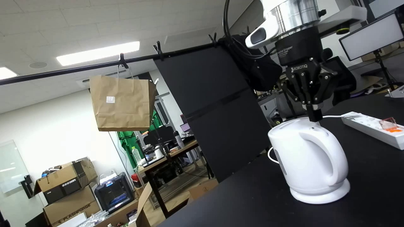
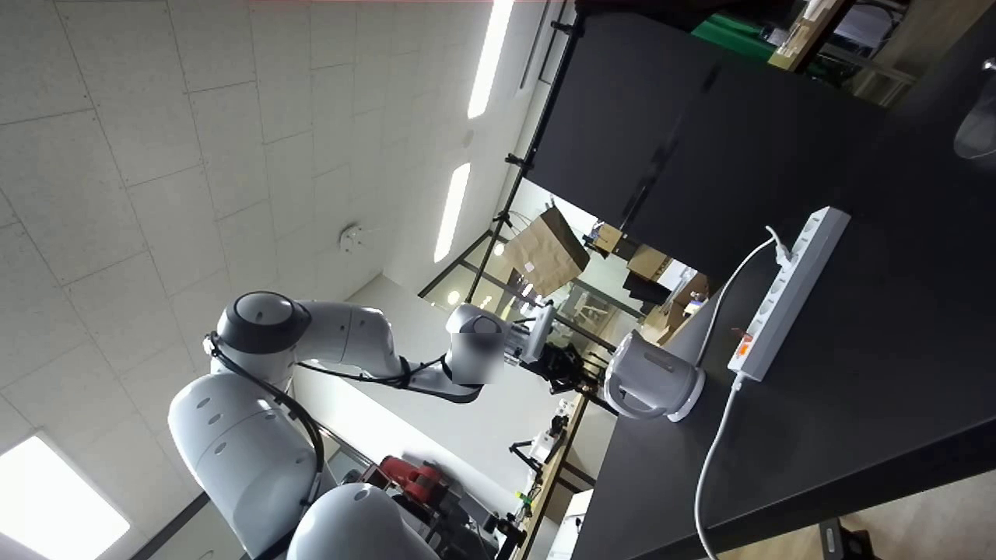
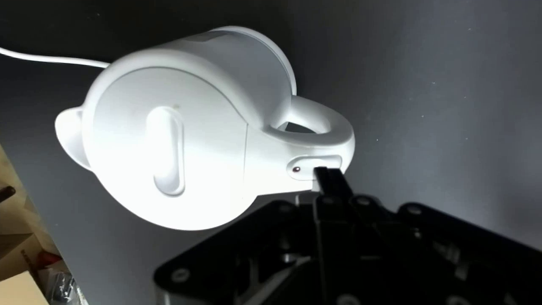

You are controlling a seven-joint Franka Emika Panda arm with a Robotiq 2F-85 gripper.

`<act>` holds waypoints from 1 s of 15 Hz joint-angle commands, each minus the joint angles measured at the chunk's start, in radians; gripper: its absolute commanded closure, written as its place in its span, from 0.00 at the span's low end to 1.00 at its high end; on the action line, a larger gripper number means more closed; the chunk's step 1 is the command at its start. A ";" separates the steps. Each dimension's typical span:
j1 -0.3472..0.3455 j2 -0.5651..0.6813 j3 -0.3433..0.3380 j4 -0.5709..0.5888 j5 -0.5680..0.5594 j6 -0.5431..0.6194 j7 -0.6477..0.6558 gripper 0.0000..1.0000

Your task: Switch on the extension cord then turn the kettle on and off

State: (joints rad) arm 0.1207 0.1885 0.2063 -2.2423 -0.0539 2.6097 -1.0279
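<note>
The white kettle point(image 1: 306, 154) stands upright on its round base in both exterior views point(image 2: 657, 377). In the wrist view the kettle point(image 3: 207, 161) is seen from above, lid closed, with an oval recess and small dark red dot point(image 3: 297, 169) on top of its handle. My gripper point(image 1: 315, 119) points down over the handle top, fingers together with nothing between them. In the wrist view the fingertips point(image 3: 333, 171) overlap the recess; I cannot tell whether they touch it. The white extension cord point(image 1: 369, 126) lies beyond the kettle, its orange switch under a raised clear cover point(image 2: 745, 344); it is outside the wrist view.
A white cable point(image 2: 720, 299) runs from the kettle base to a plug in the strip. Another cable point(image 2: 712, 459) leaves the strip toward the table edge. The black table point(image 1: 252, 195) carries these. A black panel point(image 1: 217, 110) and hanging paper bag point(image 1: 123, 104) stand behind.
</note>
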 commanded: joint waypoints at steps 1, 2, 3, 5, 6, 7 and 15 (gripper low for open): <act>-0.014 0.018 0.014 0.048 0.037 -0.060 -0.027 1.00; -0.015 0.022 0.016 0.054 0.048 -0.069 -0.032 1.00; -0.016 0.027 0.017 0.064 0.057 -0.084 -0.039 1.00; -0.020 0.036 0.021 0.080 0.078 -0.109 -0.053 1.00; -0.021 0.039 0.021 0.086 0.085 -0.119 -0.057 1.00; -0.022 0.043 0.021 0.095 0.095 -0.133 -0.065 1.00; -0.026 0.078 0.017 0.138 0.109 -0.184 -0.071 1.00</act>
State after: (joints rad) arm 0.1083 0.2486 0.2146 -2.1419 0.0412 2.4584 -1.0857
